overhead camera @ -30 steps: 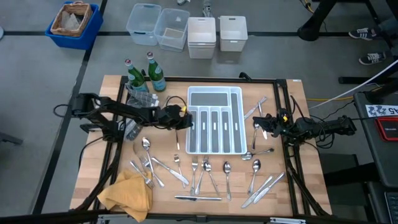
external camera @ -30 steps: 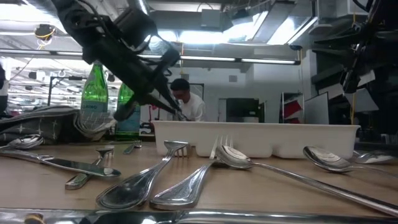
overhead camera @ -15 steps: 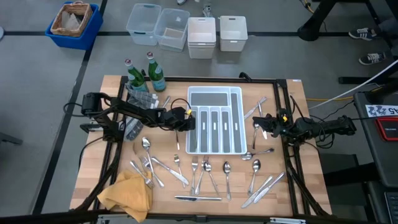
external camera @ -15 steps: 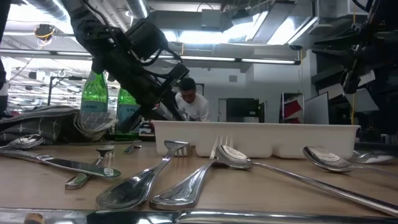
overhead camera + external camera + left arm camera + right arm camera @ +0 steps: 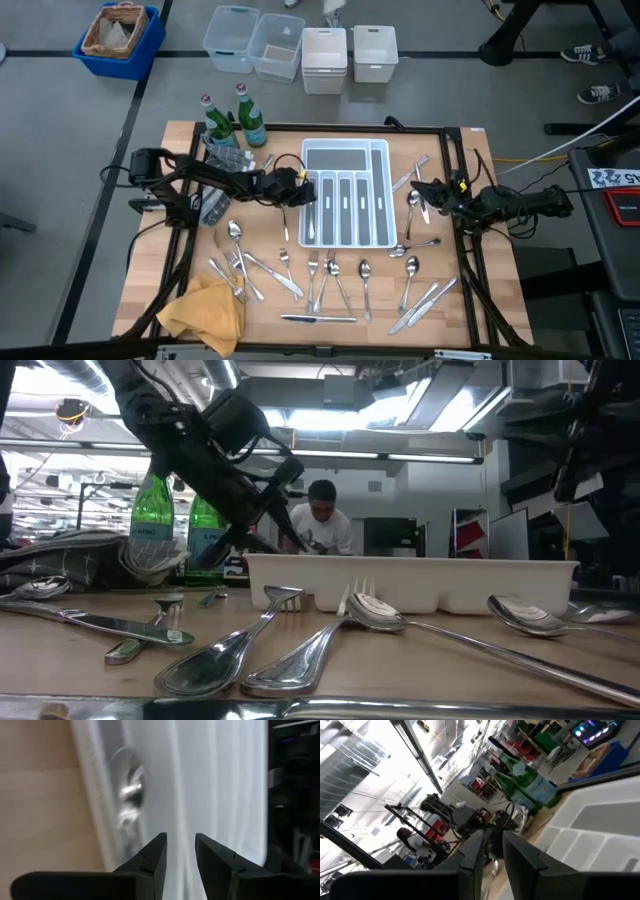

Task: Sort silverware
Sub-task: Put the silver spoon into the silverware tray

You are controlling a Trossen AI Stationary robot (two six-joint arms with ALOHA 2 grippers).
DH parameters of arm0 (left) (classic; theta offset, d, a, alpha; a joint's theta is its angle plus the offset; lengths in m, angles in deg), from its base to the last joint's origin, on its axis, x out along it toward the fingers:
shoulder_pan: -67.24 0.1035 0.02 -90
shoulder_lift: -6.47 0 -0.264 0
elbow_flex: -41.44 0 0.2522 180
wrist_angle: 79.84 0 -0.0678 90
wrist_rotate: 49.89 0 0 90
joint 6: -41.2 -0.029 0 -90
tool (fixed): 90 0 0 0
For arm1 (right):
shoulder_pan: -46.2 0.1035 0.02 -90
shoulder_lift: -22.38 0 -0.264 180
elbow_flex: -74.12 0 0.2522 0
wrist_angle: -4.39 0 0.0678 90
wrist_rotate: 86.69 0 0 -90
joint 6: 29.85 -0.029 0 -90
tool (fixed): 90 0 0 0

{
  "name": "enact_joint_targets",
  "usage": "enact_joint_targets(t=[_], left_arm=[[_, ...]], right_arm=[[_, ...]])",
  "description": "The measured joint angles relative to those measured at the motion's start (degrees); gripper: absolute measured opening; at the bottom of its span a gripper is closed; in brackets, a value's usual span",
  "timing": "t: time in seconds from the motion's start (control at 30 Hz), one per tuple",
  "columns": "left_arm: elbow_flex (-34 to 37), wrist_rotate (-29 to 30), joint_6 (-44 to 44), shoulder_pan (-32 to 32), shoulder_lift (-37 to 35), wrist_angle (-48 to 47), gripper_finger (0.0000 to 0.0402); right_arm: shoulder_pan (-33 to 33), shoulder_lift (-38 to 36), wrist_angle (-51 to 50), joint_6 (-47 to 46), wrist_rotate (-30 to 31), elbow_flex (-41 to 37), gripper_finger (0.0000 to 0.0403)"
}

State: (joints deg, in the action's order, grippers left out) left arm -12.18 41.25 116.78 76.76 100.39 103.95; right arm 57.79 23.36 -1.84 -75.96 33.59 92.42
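Left hand (image 5: 308,189) at left edge of white compartmented plastic tray (image 5: 380,195), fingers narrowly parted, empty; shiny silver spoon (image 5: 129,795) in tray. Right hand (image 5: 420,190) right of tray, narrow gap, nothing seen held.

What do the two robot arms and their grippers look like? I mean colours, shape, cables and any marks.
Both arms are dark, almost black, slim and jointed, with thin black cables looping along them. The left gripper and the right gripper each end in two flat dark fingers that taper to a point. A small yellow mark shows near each wrist.
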Motion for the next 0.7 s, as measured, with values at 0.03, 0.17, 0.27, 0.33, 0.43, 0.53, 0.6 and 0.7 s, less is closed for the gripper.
enact_joint_targets(t=[0.03,0.17,0.27,0.33,0.43,0.53,0.6,0.7], left_arm=[[0.0,-0.5,-0.9,0.3,-0.6,0.7,0.0087],[0.0,-3.1,-4.2,0.8,-2.8,2.1,0.0083],[0.0,-3.6,-6.8,0.8,-4.9,2.4,0.0082],[-0.1,-3.9,-8.5,0.8,-6.1,2.3,0.0082],[-0.1,-4.2,-10.7,1.0,-8.1,2.2,0.0082],[-0.1,-4.8,-13.5,1.4,-9.9,2.4,0.0082],[-0.1,-5.5,-15.2,1.8,-10.9,2.3,0.0082],[-0.1,-6.2,-17.3,2.5,-12.4,2.0,0.0082]], right_arm=[[0.0,0.0,-1.8,0.0,-0.1,1.1,0.0076],[0.0,0.0,-9.6,0.1,-1.4,6.1,0.0076],[0.0,0.1,-15.4,0.1,-2.2,9.8,0.0076],[0.0,0.8,-18.3,0.0,-2.8,12.3,0.0076],[0.0,2.7,-23.5,-0.9,-2.9,16.0,0.0076],[0.0,5.9,-28.8,-4.1,-4.8,19.9,0.0076],[0.0,8.9,-32.3,-7.3,-6.9,22.2,0.0076],[0.0,14.1,-37.0,-13.4,-10.5,25.1,0.0076]])
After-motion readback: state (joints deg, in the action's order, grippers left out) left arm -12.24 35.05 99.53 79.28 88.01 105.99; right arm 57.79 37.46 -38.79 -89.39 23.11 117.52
